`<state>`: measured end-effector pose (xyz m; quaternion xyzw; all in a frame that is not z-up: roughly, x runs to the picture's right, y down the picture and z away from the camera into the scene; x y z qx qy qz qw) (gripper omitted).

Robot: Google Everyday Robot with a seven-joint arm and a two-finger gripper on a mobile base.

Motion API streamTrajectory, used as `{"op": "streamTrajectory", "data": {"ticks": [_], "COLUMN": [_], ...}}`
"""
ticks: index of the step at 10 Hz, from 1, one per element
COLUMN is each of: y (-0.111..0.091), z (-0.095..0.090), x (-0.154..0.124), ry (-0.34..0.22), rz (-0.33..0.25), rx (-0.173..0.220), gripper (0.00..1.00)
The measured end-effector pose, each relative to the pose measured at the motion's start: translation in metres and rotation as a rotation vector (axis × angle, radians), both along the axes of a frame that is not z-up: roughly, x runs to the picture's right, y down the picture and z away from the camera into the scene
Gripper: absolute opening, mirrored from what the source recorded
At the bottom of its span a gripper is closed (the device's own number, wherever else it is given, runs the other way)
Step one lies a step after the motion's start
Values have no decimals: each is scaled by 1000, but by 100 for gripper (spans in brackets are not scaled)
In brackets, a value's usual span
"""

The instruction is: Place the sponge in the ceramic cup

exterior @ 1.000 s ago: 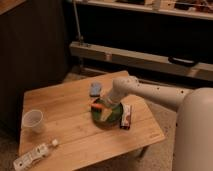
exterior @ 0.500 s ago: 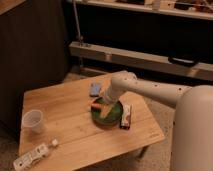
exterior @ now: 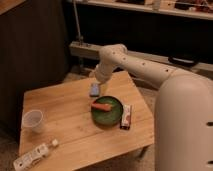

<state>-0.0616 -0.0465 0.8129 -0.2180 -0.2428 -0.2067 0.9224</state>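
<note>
One gripper (exterior: 97, 81) hangs over one table (exterior: 70, 107), one sponge (exterior: 95, 90) below it, off to the side. Near it lie one green plate (exterior: 113, 117), one orange piece (exterior: 101, 106) and one packet (exterior: 126, 117). Well away from it are one ceramic cup (exterior: 33, 120) and one white bottle (exterior: 32, 156).

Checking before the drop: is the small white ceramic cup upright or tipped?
Upright: the cup has its mouth up; hand high over the table.

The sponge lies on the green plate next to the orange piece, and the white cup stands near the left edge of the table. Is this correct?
Not quite. The camera view shows the sponge on the bare table, just beyond the green plate. Only the orange piece lies on the plate. The white cup does stand near the table's left edge.
</note>
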Motion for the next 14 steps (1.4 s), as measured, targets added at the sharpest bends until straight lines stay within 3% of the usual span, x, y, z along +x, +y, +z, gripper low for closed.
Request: {"op": "streamTrajectory", "data": {"ticks": [2, 4, 6, 7, 9, 11, 12, 14], "y": [-24, -26, -13, 3, 22, 36, 36, 28], "z": [-13, -18, -16, -11, -10, -15, -16, -4], "x": [-6, -6, -7, 4, 21, 26, 28, 19], "ry": [-42, -50, -92, -170, -272, -345, -354, -345], "rz": [-99, -103, -119, -189, -284, -354, -367, -397], "rx": [31, 56, 133, 250, 402, 520, 531, 486], "gripper": [80, 80, 80, 80, 80, 80, 80, 80]}}
